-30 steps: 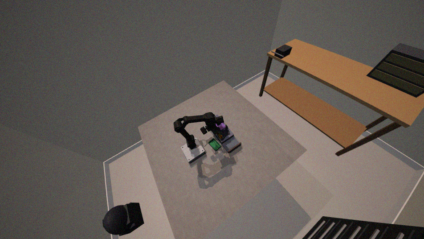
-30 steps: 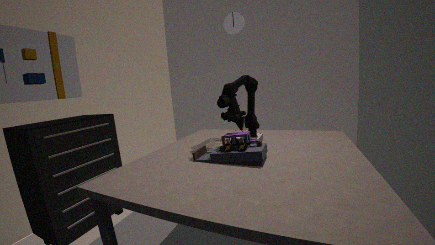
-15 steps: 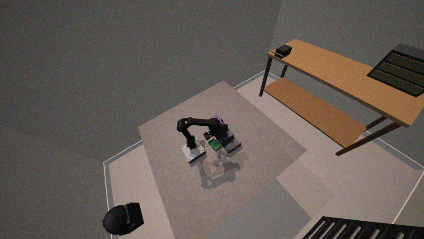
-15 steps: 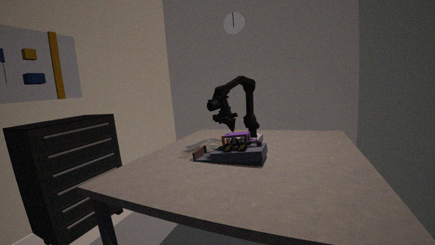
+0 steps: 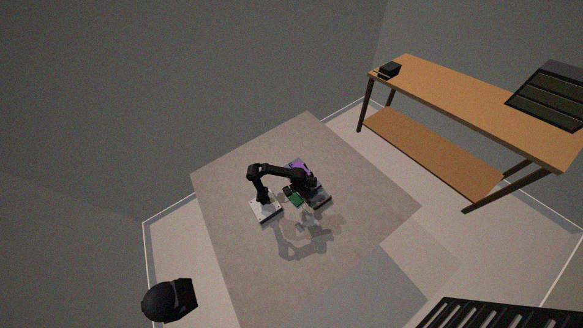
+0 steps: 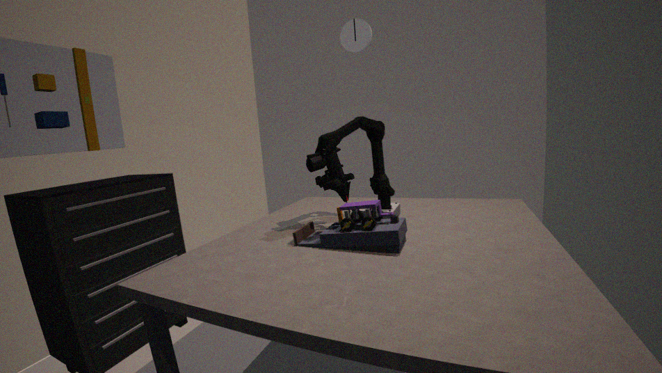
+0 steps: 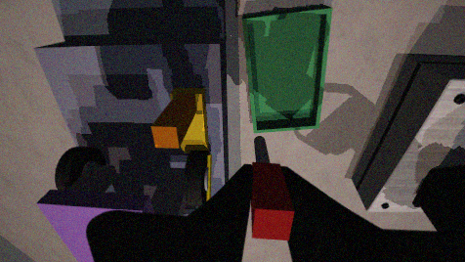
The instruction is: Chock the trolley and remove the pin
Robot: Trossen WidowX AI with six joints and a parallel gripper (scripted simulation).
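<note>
My gripper [image 6: 345, 200] [image 7: 264, 173] is shut on the red-headed stop pin [image 7: 273, 224], whose dark shank points past the fingertips. It hangs above the table, beside the ramp [image 6: 361, 241] [image 7: 78, 65] and short of the green tray [image 5: 295, 199] [image 7: 325, 68] in the wrist view. The purple trolley [image 5: 299, 166] [image 6: 361, 204] [image 7: 73, 226] stands on the ramp, partly hidden by my arm and fingers. The yellow chock [image 7: 196, 133] with its orange handle [image 7: 166, 137] [image 6: 339, 213] stands at the downhill side of a trolley wheel [image 7: 196, 182] and appears to touch it.
A brown end board [image 5: 323, 202] [image 6: 303, 233] stands at the ramp's low end. My white base plate [image 5: 265, 210] [image 7: 398, 168] is on the other side of the tray from the ramp. The arm [image 6: 340, 134] arches over the tabletop [image 6: 463, 278].
</note>
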